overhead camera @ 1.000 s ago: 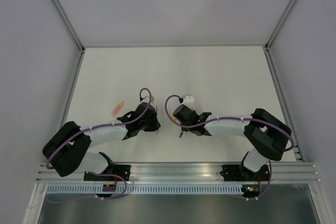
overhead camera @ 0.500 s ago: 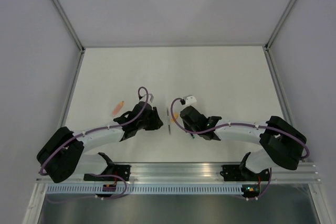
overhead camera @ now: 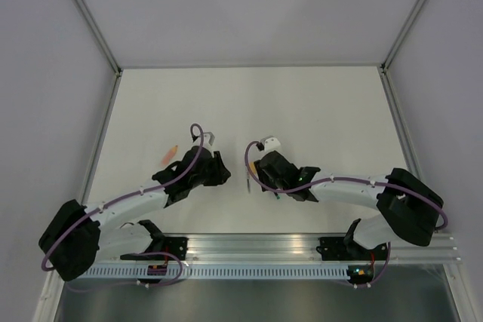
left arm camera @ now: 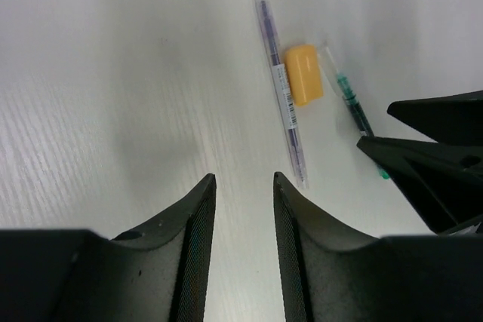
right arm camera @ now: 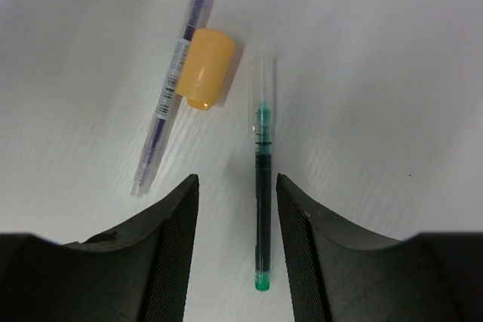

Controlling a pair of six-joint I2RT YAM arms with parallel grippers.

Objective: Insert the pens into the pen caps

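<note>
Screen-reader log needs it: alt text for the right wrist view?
The open right gripper straddles the lower half of a green-inked pen on a white table. Beside it lie a purple pen and an orange cap, side by side.

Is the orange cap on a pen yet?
No, the orange cap lies loose beside the purple pen, not fitted on its tip.

Two matching arms there: left arm and right arm wore white shells between bulky black joints, each trailed by a thin purple cable. Left fingers and right fingers showed smooth matte black, edges curved.
</note>
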